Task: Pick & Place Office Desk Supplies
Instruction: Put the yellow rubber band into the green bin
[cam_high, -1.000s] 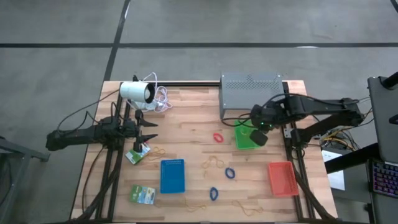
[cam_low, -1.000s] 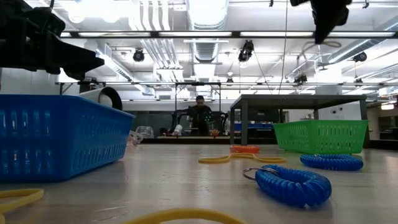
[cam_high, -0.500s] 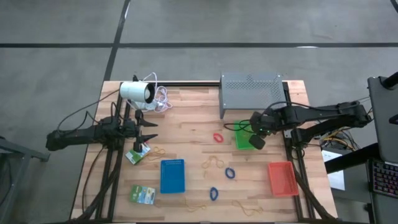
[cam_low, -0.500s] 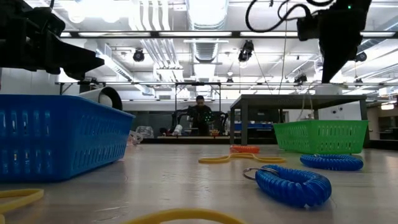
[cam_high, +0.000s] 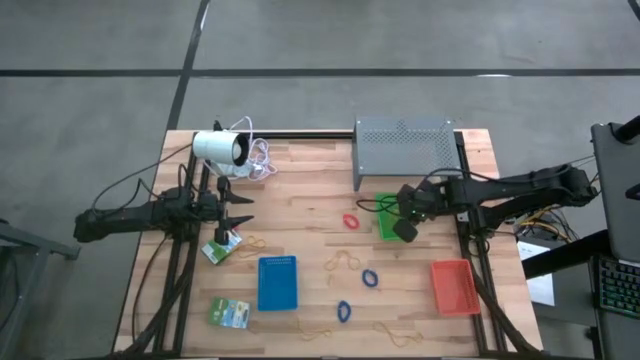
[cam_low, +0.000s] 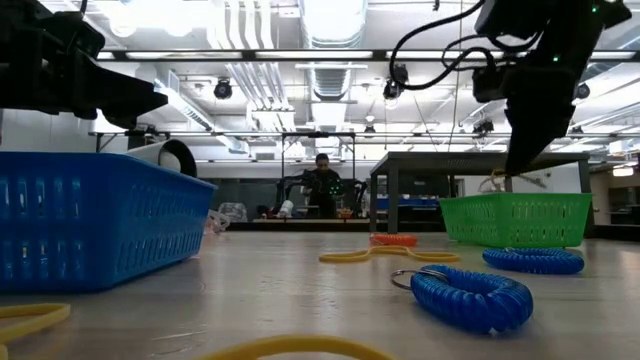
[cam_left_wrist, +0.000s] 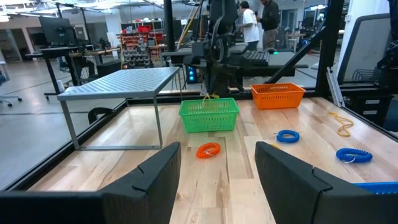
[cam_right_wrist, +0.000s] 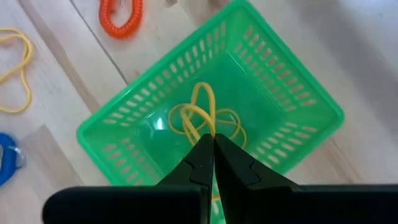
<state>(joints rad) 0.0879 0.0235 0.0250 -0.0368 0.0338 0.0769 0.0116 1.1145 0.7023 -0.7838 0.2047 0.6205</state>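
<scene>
Yellow thin rubber band (cam_right_wrist: 202, 118) hung pinched in the right gripper (cam_right_wrist: 212, 144), its fingers pressed together, over the green plastic mesh basket (cam_right_wrist: 292, 130). Far left, the left gripper (cam_left_wrist: 217, 165) waited, fingers spread.

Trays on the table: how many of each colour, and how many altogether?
Blue tray: 1
Green tray: 1
Red-orange tray: 1
Total: 3
</scene>
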